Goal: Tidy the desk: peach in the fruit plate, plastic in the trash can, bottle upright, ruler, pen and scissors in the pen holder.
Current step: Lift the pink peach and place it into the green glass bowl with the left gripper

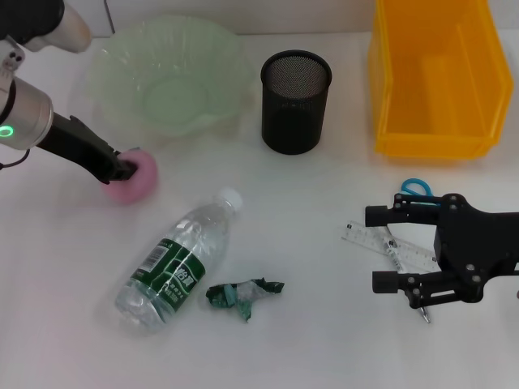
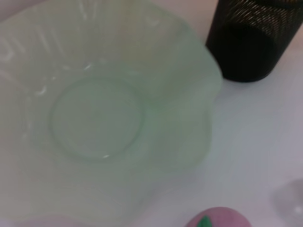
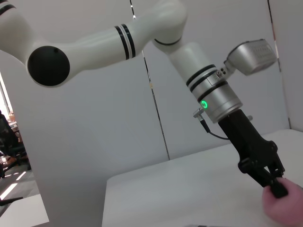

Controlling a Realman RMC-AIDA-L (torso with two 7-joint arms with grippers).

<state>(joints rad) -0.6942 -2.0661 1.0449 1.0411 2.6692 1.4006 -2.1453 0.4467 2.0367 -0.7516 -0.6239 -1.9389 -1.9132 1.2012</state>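
Nearest in, at five o'clock on the table [image 1: 324, 340], the right pincer [image 1: 383, 250] hangs wide open and empty over the ruler [image 1: 381, 241], pen [image 1: 423, 312] and scissors [image 1: 415, 188]. The bottle [image 1: 174, 263] lies on its side at seven o'clock, plastic [image 1: 243, 293] just beside it. At nine o'clock the left pincer [image 1: 128, 168] is clamped on the peach [image 1: 136, 180], which sits at its tip, near the plate [image 1: 166, 77] at eleven. Holder [image 1: 296, 101] at twelve, bin [image 1: 434, 77] at one.
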